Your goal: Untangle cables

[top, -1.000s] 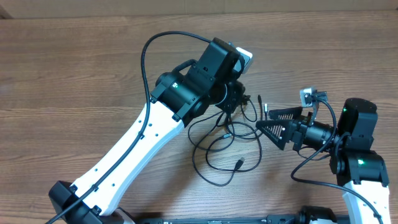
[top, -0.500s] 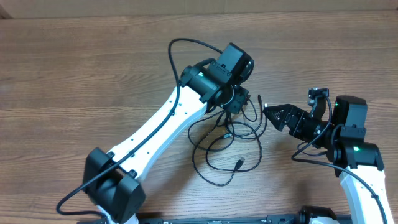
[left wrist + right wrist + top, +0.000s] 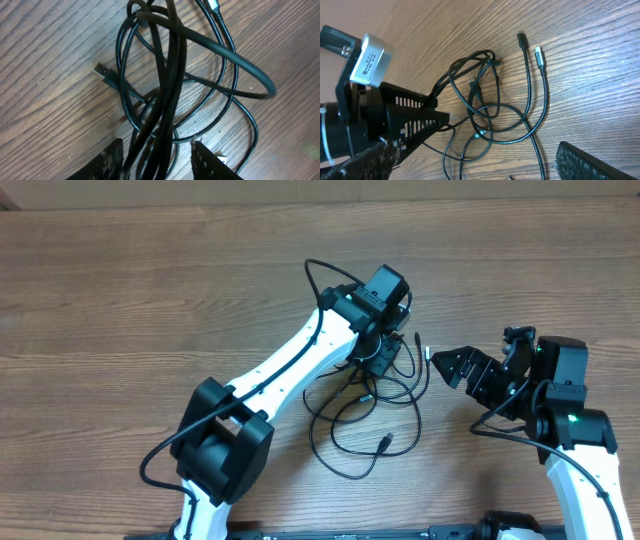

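Black cables lie knotted on the table. Half open, the left gripper straddles a bundle of strands without visibly pinching them. The right gripper hangs wide open and empty, just beside. Best pinch one strand, then draw it outward slowly.

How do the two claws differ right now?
The left gripper straddles a bunch of the cables, fingers partly apart; the right gripper holds nothing. The left sits over the tangle; the right stands off beside it, spread wide. Both are black and two-fingered.
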Robot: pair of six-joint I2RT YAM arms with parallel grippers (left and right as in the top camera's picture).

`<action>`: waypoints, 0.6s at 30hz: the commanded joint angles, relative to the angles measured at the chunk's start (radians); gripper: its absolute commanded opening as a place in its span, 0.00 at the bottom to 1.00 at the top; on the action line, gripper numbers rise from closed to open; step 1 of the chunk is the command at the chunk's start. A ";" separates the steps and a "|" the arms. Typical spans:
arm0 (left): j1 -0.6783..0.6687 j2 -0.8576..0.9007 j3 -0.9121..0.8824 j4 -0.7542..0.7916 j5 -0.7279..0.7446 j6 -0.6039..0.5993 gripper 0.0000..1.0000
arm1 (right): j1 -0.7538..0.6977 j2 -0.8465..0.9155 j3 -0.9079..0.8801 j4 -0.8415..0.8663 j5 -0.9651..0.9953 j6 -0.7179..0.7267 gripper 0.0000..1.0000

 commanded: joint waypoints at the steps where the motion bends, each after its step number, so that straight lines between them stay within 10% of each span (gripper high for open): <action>1: -0.005 0.008 0.013 0.006 0.004 0.020 0.40 | -0.002 0.000 0.004 0.003 0.011 0.004 1.00; 5: -0.005 0.008 0.013 0.007 0.004 0.023 0.04 | -0.002 0.000 0.004 0.003 0.010 0.004 0.94; 18: -0.023 -0.179 0.013 -0.004 -0.003 0.160 0.04 | -0.002 0.000 0.004 0.016 -0.100 -0.058 0.70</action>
